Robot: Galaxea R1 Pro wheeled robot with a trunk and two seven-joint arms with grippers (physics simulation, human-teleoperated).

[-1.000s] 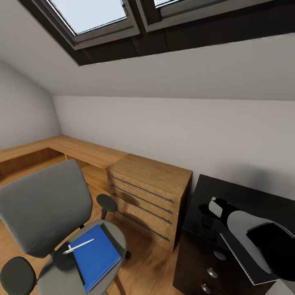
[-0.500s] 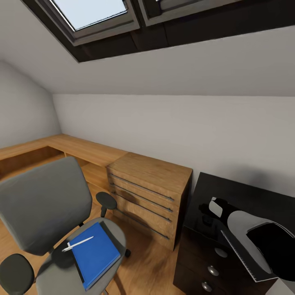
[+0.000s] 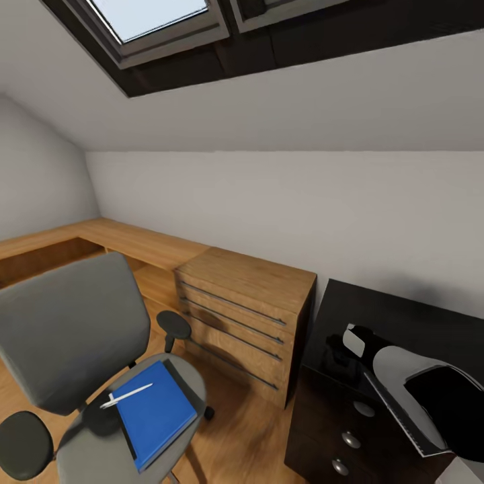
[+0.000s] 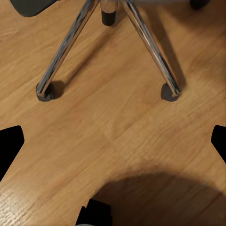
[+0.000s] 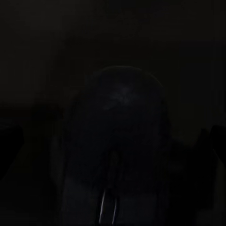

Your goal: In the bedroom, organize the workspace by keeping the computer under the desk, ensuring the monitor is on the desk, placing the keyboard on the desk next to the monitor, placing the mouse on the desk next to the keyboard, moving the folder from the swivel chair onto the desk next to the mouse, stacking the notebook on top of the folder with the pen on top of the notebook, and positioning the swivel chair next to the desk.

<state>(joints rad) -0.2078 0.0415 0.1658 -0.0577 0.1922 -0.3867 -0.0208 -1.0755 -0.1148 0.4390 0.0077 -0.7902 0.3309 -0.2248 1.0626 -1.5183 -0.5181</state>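
The grey swivel chair (image 3: pixel 70 336) stands at the lower left of the head view, its chrome base (image 4: pixel 70 47) on the wood floor below my open left gripper (image 4: pixel 113 141). On its seat lies the blue folder (image 3: pixel 158 417) with the pen (image 3: pixel 126 396) across it. At the right is the black desk (image 3: pixel 396 316). My right gripper (image 3: pixel 338 361) hovers low over its near corner, open, with the dark rounded mouse (image 5: pixel 117 141) between its fingers. The keyboard (image 3: pixel 395 418) lies on the desk, partly under my right forearm. Monitor, computer and notebook are out of view.
A light-wood drawer chest (image 3: pixel 245 316) with bar handles stands between chair and desk, joined to a long wooden bench (image 3: pixel 128 242) along the wall. The desk's drawer unit has silver knobs (image 3: pixel 364 408). Sloped ceiling with skylights overhead.
The whole picture has shifted up slightly, so the camera moved. My right gripper sits a little lower toward the desk top. Chair, folder and pen lie as before.
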